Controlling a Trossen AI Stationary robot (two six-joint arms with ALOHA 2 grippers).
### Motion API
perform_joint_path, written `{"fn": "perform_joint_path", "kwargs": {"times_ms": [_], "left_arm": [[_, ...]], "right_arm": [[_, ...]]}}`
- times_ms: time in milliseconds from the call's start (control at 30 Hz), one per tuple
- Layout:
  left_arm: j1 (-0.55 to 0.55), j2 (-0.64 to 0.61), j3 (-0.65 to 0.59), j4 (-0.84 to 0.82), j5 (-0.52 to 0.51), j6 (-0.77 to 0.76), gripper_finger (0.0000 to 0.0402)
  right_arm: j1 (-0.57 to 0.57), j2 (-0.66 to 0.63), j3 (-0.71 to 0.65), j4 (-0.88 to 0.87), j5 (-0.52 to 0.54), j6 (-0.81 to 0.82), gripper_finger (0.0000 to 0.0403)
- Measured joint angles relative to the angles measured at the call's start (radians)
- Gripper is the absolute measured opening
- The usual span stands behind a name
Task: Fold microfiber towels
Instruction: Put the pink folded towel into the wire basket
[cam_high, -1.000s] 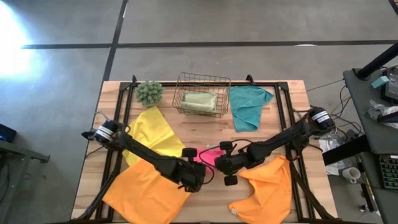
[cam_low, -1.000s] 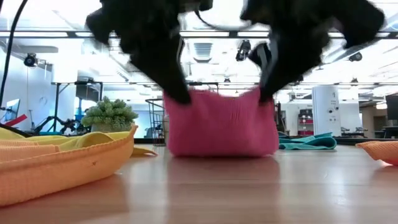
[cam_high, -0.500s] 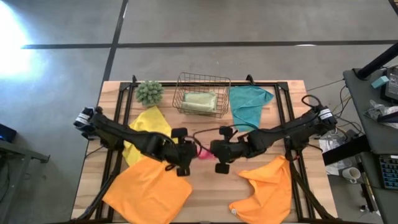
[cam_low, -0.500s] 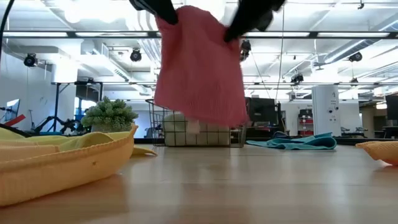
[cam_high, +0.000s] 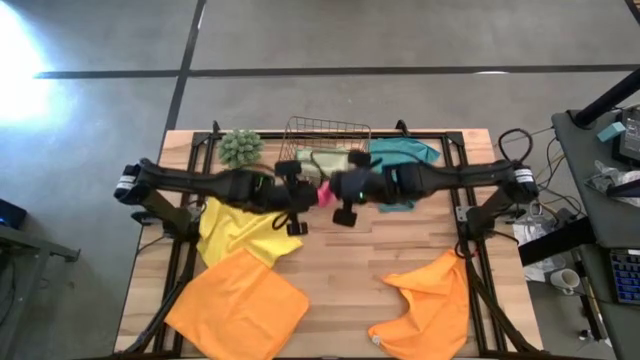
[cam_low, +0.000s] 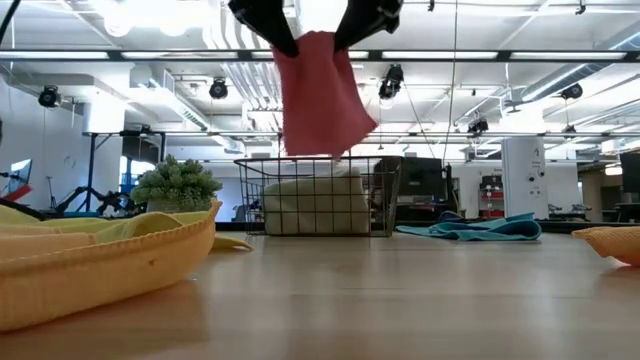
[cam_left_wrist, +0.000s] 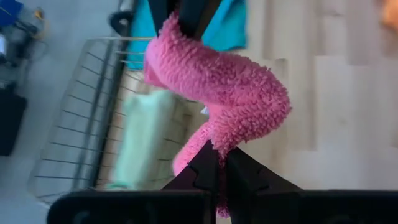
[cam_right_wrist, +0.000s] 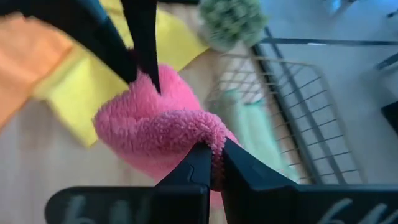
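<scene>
Both tools pinching pink towel edges, hanging in front of wire basket

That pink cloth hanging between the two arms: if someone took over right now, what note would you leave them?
Left tool and right tool: both shut on the folded pink towel, held in the air in front of the wire basket.
Done: sage green towel folded, in the basket.
Left: drop pink in; fold the yellow towel, teal towel and two orange towels lying on the table.
</scene>
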Motion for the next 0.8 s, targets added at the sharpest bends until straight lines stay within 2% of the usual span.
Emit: {"fn": "perform_joint_path", "kwargs": {"times_ms": [267,500,633,800], "left_arm": [[0.154,-0.001,0.09,0.002,-0.006,0.241,0.0],[0.35,0.0,0.085,0.03,0.014,0.429,0.0],[0.455,0.03,0.082,0.064,0.092,0.494,0.0],[0.546,0.107,0.082,0.11,0.117,0.504,0.0]], "right_arm": [[-0.149,0.004,0.074,0.03,-0.028,-0.116,0.0009],[-0.302,0.074,0.074,0.105,-0.108,-0.169,0.0009],[-0.382,0.131,0.074,0.132,-0.174,-0.183,0.0009],[-0.463,0.204,0.073,0.148,-0.23,-0.2,0.0008]]}}
